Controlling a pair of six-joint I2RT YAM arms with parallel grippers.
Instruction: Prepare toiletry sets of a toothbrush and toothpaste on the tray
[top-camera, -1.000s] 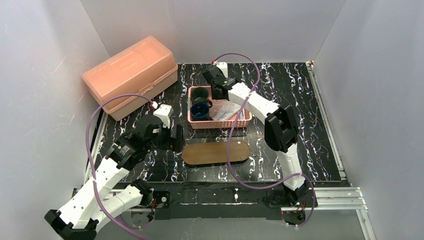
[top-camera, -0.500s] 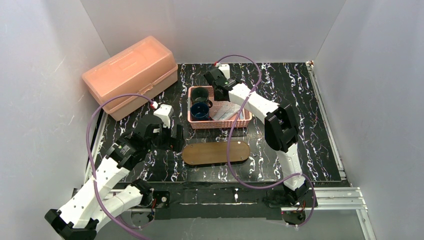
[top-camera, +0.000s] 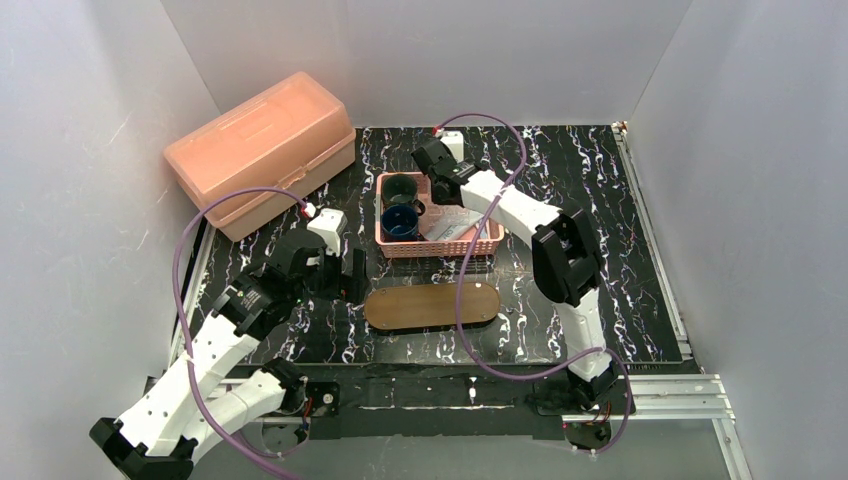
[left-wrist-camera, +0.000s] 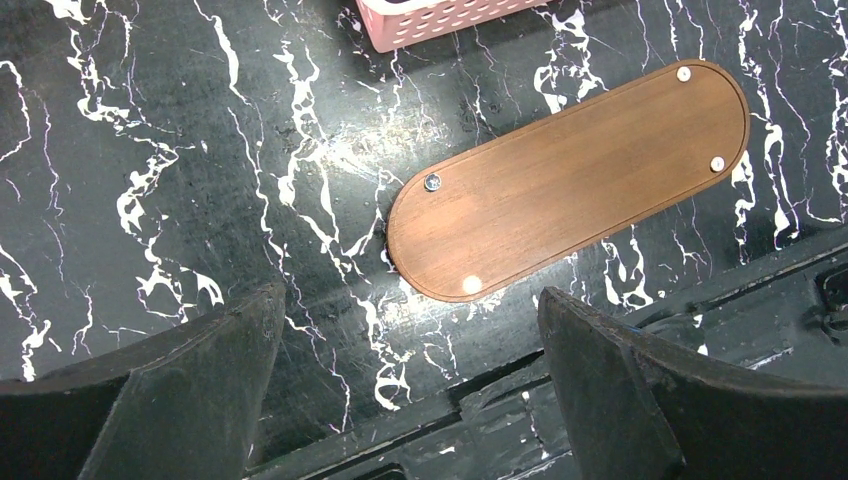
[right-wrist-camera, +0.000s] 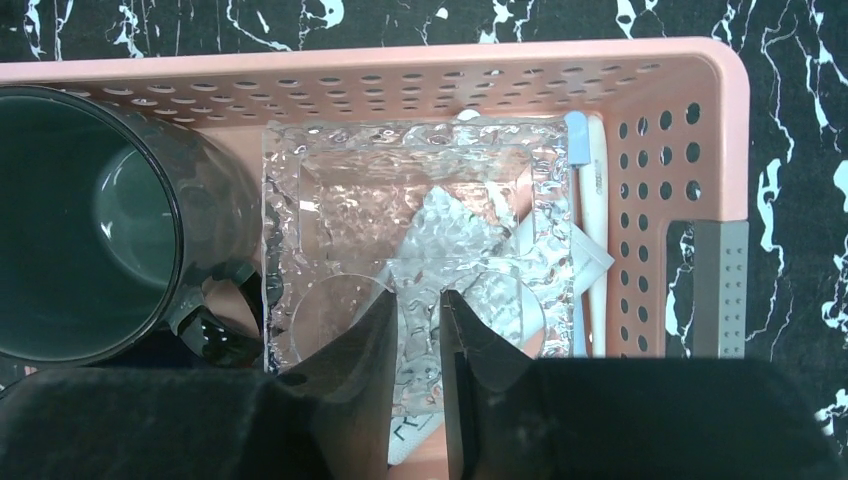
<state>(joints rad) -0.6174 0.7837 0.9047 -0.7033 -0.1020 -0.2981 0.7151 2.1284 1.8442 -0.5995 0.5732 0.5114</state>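
The brown wooden tray (top-camera: 432, 306) lies bare on the table in front of the pink basket (top-camera: 482, 245); it also shows in the left wrist view (left-wrist-camera: 570, 180). My left gripper (top-camera: 345, 280) hovers open and empty by the tray's left end. My right gripper (top-camera: 440, 178) reaches into the basket, its jaws nearly closed on the near edge of a clear textured plastic box (right-wrist-camera: 400, 210). A thin white toothbrush (right-wrist-camera: 592, 230) lies along the basket's right wall (right-wrist-camera: 700, 150). A silvery-white tube or packet (right-wrist-camera: 590, 262) lies partly under the clear box.
Two dark mugs (top-camera: 402, 188) (top-camera: 400, 222) stand in the basket's left half; one fills the left of the right wrist view (right-wrist-camera: 80, 220). A large pink lidded container (top-camera: 262, 150) sits at the back left. Grey walls enclose the table on three sides.
My right gripper has moved slightly lower at the basket's far edge. The left arm and the tray have not moved.
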